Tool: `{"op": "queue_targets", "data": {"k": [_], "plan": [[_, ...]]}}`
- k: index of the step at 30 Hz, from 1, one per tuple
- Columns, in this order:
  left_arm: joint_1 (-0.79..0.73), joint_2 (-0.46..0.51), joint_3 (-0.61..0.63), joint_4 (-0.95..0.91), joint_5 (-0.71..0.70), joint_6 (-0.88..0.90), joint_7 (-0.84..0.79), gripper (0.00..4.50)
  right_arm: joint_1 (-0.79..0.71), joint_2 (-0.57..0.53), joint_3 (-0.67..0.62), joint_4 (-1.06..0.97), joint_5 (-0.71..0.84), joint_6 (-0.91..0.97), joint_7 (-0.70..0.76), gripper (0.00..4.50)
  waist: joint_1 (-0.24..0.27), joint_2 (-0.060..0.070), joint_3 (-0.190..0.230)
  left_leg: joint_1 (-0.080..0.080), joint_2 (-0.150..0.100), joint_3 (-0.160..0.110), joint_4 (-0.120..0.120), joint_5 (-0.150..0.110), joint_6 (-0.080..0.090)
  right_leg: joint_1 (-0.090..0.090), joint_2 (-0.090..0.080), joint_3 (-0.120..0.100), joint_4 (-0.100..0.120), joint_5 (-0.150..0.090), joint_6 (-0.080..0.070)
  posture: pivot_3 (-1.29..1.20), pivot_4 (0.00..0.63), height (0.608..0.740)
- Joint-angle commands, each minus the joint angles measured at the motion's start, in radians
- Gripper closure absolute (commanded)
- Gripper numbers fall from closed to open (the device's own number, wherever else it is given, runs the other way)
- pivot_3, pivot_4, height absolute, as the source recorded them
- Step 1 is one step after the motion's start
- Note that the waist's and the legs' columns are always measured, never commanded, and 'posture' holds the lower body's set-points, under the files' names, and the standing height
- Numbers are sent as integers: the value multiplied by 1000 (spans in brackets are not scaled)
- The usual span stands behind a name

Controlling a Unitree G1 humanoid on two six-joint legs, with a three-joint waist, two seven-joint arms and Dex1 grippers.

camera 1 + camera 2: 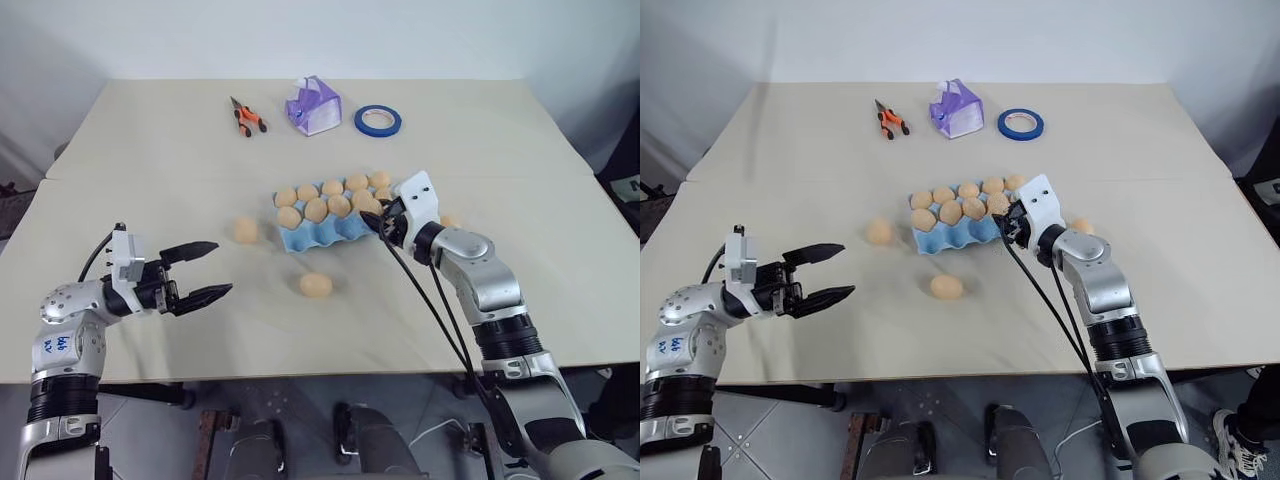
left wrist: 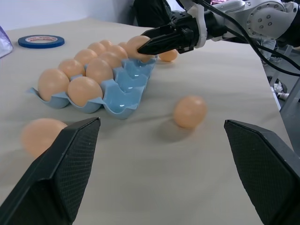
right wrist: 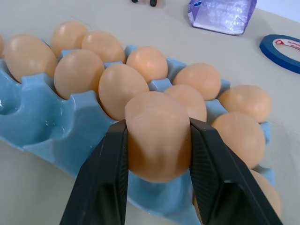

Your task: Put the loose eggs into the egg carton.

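The light blue egg carton (image 1: 303, 240) lies at mid-table with several tan eggs in its cups; the cups at its near left end (image 3: 28, 122) stand bare. My right gripper (image 1: 380, 215) is shut on an egg (image 3: 157, 136), holding it just above the carton's right end. Three loose eggs rest on the table: one left of the carton (image 1: 246, 230), one in front of it (image 1: 315, 285), and one (image 1: 450, 219) beyond my right wrist. My left gripper (image 1: 222, 268) hovers open and level at the near left, pointing toward the front egg (image 2: 189, 111).
At the back of the table lie orange-handled pliers (image 1: 247, 117), a purple-white folded box (image 1: 313, 105) and a blue tape roll (image 1: 377, 121). A seam crosses the tabletop behind the carton. The table's front edge runs just below both arms.
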Motion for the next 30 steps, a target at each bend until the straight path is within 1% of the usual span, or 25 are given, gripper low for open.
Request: {"op": "queue_targets", "data": {"k": [1, 4, 5, 11, 14, 16, 19, 23, 27, 30], "plan": [[8, 10, 36, -41, -32, -9, 7, 0, 7, -25, -18, -61, 1, 12, 15, 1364, -3, 0, 0, 0, 0, 0, 0, 0, 0, 0, 0, 0, 0, 0, 0, 0, 150, 740], [7, 7, 35, -43, -32, -8, 9, 0, 23, -38, -23, -102, 10, 33, 25, 299, -7, 0, 0, 0, 0, 0, 0, 0, 0, 0, 0, 0, 0, 0, 0, 0, 150, 740], [4, 5, 33, -41, -31, -8, 9, 0, 28, -42, -25, -116, 11, 40, 29, 13, -8, 0, 0, 0, 0, 0, 0, 0, 0, 0, 0, 0, 0, 0, 0, 0, 150, 740], [-22, -6, 20, -27, -25, -8, 7, 0, 64, -79, -54, -204, 28, 63, 51, 13, -10, 0, 0, 0, 0, 0, 0, 0, 0, 0, 0, 0, 0, 0, 0, 0, 150, 740], [-31, -10, 17, -21, -23, -9, 5, 0, 123, -133, -109, -291, 71, 83, 84, 13, -7, 0, 0, 0, 0, -1, -1, 0, 0, 0, 0, 0, 0, 0, 0, 0, 150, 740], [-35, -12, 16, -15, -21, -10, 2, 0, 197, -190, -171, -359, 111, 88, 121, 13, -1, 0, 0, 0, 0, -1, -1, 0, 0, 0, -1, 0, -1, 0, 0, 0, 150, 740], [-36, -13, 15, -10, -21, -12, -2, 0, 280, -246, -232, -421, 157, 97, 158, 13, 13, 0, 0, 0, -1, 0, -1, -1, 0, 0, 0, 0, -2, 0, 1, 0, 150, 740], [-48, -16, 10, 7, -18, -14, -5, 0, 485, -346, -370, -480, 208, 57, 250, 13, 17, 0, 0, 0, 0, 0, -1, -1, 0, 1, 1, 0, -3, 0, 1, 0, 150, 740], [-57, -16, 8, 20, -18, -17, -9, 0, 601, -385, -447, -500, 240, 49, 276, 13, 11, 0, 0, 0, 0, 0, 0, -1, 0, 1, 1, 0, -3, -1, 1, 0, 150, 740], [-62, -15, 8, 27, -18, -18, -11, 0, 655, -402, -492, -505, 251, 42, 291, 13, 13, 0, 0, 2, 0, 1, 0, -1, -1, 1, 2, 1, -3, -1, 2, 0, 150, 740]]}}
